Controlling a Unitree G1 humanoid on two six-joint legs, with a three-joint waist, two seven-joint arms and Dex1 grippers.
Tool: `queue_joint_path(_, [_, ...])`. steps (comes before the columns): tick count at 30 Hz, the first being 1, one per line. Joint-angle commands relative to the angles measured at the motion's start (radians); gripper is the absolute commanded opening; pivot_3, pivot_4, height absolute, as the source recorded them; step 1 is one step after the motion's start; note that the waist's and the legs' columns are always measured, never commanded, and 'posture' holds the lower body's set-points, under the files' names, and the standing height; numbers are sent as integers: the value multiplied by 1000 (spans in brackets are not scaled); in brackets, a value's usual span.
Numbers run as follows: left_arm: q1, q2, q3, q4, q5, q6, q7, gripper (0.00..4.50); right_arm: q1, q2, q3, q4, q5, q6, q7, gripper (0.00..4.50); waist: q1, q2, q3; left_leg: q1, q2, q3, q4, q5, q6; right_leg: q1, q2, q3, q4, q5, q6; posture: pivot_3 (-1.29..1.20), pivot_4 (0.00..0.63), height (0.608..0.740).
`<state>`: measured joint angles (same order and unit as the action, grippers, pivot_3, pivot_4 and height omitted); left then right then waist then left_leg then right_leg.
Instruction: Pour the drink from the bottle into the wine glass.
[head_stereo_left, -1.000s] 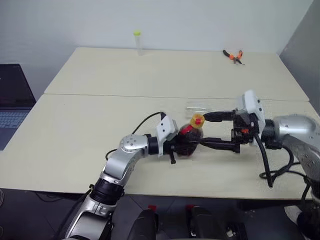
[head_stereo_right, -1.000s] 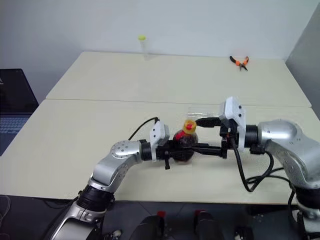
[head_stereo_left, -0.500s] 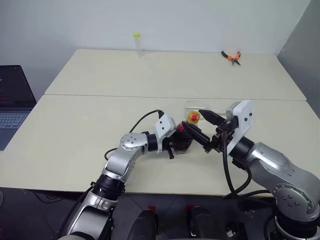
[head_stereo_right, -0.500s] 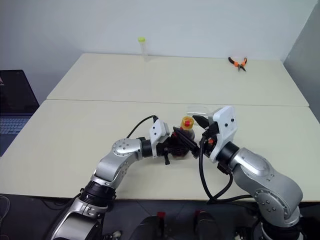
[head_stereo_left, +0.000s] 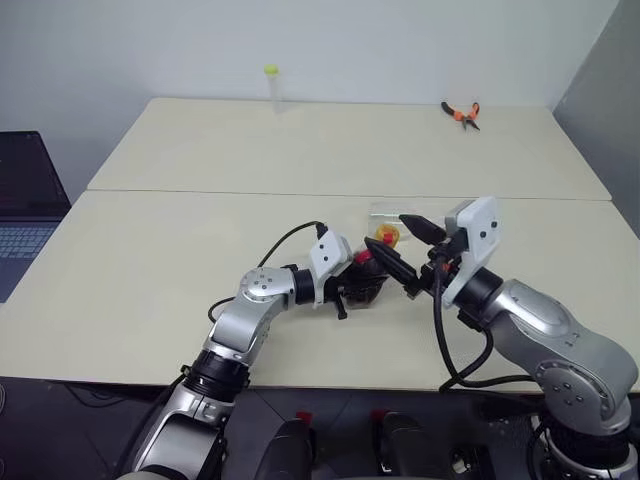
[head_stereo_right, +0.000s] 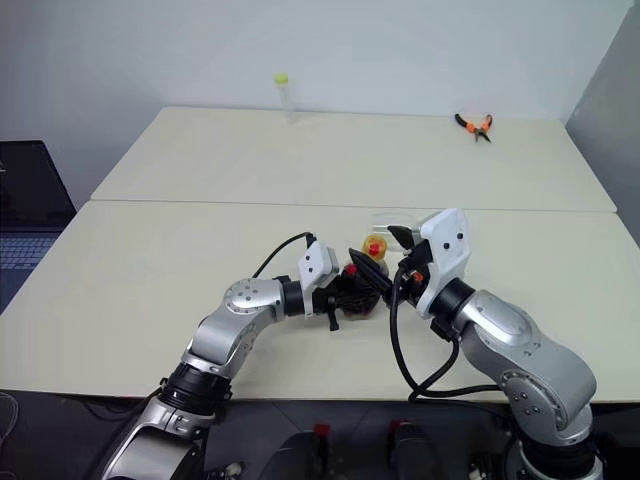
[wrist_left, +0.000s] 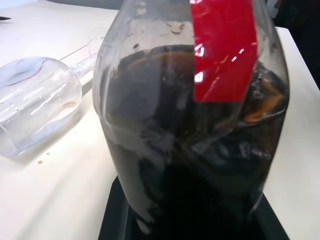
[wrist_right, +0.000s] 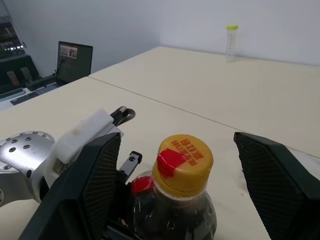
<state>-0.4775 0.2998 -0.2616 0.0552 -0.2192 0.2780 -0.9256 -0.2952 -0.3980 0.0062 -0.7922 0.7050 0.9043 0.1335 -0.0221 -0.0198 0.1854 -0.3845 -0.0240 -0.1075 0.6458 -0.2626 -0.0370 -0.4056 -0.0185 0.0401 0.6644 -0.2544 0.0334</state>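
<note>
My left gripper (head_stereo_left: 352, 288) is clenched on the belly of the bottle (wrist_right: 175, 210), holding it upright. Its yellow cap (wrist_right: 183, 163) sits between my right gripper's (wrist_right: 177, 190) spread, empty fingers (wrist_right: 97, 180), so I judge the right is nearer for unscrewing. The wine glass (wrist_left: 37, 107) lies on its side just beyond.

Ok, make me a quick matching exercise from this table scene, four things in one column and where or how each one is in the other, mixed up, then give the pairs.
Things:
1. bottle
2. wine glass
3. pliers
4. right gripper

States:
A. lying on its side
B. open, either side of the yellow cap
C. far right corner of the table
D. upright, held in the left gripper

Pairs: 1-D, 2-A, 3-C, 4-B
</note>
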Motion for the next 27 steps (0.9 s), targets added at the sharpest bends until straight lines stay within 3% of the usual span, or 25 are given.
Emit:
queue_joint_path(1, [-6, -5, 1, -34, -3, -29, -2, 756, -17, -7, -5, -7, -7, -14, 15, 3850, -3, 0, 0, 0, 0, 0, 0, 0, 0, 0, 0, 0, 0, 0, 0, 0, 150, 740])
queue_joint_path(5, [-7, -2, -1, -32, -1, -34, -6, 756, -17, -4, -9, -2, -12, -13, 19, 3850, -5, 0, 0, 0, 0, 0, 0, 0, 0, 0, 0, 0, 0, 0, 0, 0, 150, 740])
queue_joint_path(6, [-7, 0, -2, -30, -1, -36, -7, 756, -17, -2, -9, -1, -13, -13, 19, 3677, -5, 0, 0, 0, 0, 0, 0, 0, 0, 0, 0, 0, 0, 0, 0, 0, 150, 740])
queue_joint_path(9, [-6, 2, -2, -28, -1, -41, -8, 756, -19, 2, -13, 2, -12, -12, 20, 2950, -6, 0, 0, 0, 0, 0, 0, 0, 0, 0, 0, 0, 0, 0, 0, 0, 150, 740])
queue_joint_path(14, [-4, 3, -3, -28, -2, -43, -7, 756, -20, -9, -17, 2, -7, -4, 37, 1210, -6, 0, 0, 0, 0, 0, 0, 0, 0, 0, 0, 0, 0, 0, 0, 0, 150, 740])
queue_joint_path(20, [-3, 1, -3, -34, -7, -39, -7, 749, -35, -68, -20, 28, 2, -12, 127, 1196, -6, 0, 0, 0, 0, 0, 0, 0, 0, 0, 0, 0, 0, 0, 0, 0, 150, 740])
queue_joint_path(27, [7, 32, -10, -138, -106, 83, -103, 739, -205, -316, 53, 361, -71, -196, 635, 1196, -9, 0, 0, 1, -1, 2, 1, 0, 1, 1, 1, 0, 0, 0, 1, 0, 150, 740])
